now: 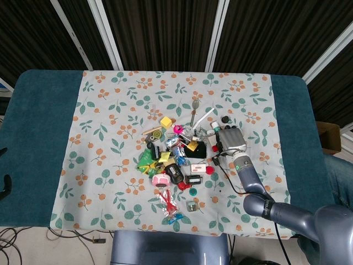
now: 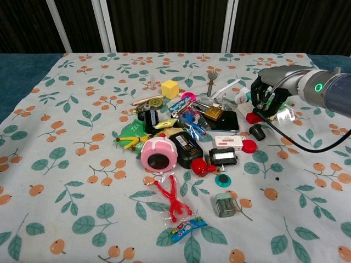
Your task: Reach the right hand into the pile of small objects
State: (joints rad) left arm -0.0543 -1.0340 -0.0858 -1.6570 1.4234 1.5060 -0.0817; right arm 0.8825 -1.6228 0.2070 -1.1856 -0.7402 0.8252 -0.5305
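Observation:
The pile of small objects (image 1: 176, 157) lies mid-table on the floral cloth; it includes a pink round case (image 2: 158, 155), a yellow cube (image 2: 170, 87), a black phone (image 2: 227, 121) and a red figure (image 2: 171, 199). My right hand (image 1: 230, 141) hangs over the pile's right edge, and the chest view shows this right hand (image 2: 269, 94) with its fingers apart and pointing mostly sideways. The fingertips (image 2: 261, 109) are just above a red block (image 2: 253, 116), with a black cap (image 2: 256, 131) close by. I see nothing held. Two dark slivers (image 1: 4, 185) at the left edge may be my left hand.
The floral cloth (image 1: 110, 110) covers the middle of a teal table (image 1: 38, 121). A spoon (image 2: 210, 76) and a white stick (image 2: 230, 86) lie behind the pile. A black cable (image 2: 307, 147) trails from the right wrist across the cloth. A cardboard box (image 1: 330, 137) stands off the table's right side.

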